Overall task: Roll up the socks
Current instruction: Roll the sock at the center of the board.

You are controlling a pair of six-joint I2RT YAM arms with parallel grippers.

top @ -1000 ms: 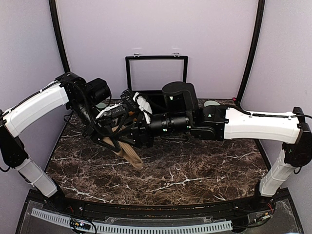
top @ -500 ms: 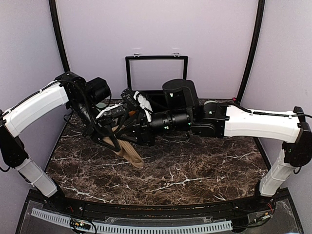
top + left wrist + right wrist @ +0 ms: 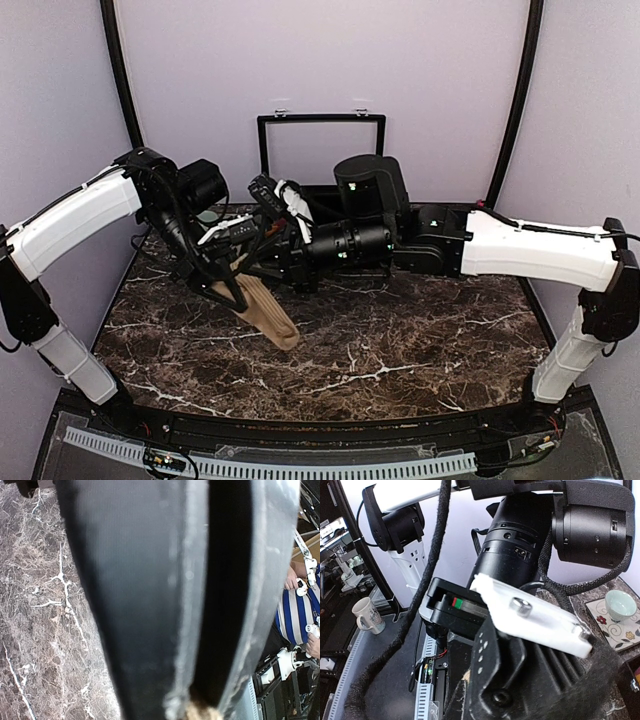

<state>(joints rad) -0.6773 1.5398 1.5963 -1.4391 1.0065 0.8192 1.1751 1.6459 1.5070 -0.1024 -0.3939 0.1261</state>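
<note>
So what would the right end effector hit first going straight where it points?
Probably the left arm's black wrist with its white plate, which fills the right wrist view just ahead. How near is hard to tell.

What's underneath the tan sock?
Only dark marble tabletop shows around the tan-brown fabric sock; the spot directly beneath is covered by the sock itself.

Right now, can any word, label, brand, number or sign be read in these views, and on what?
None can be read.
Red-green mark on a black arm part: too blurred to tell if it is text.
Mug and plate: no text visible.
</note>
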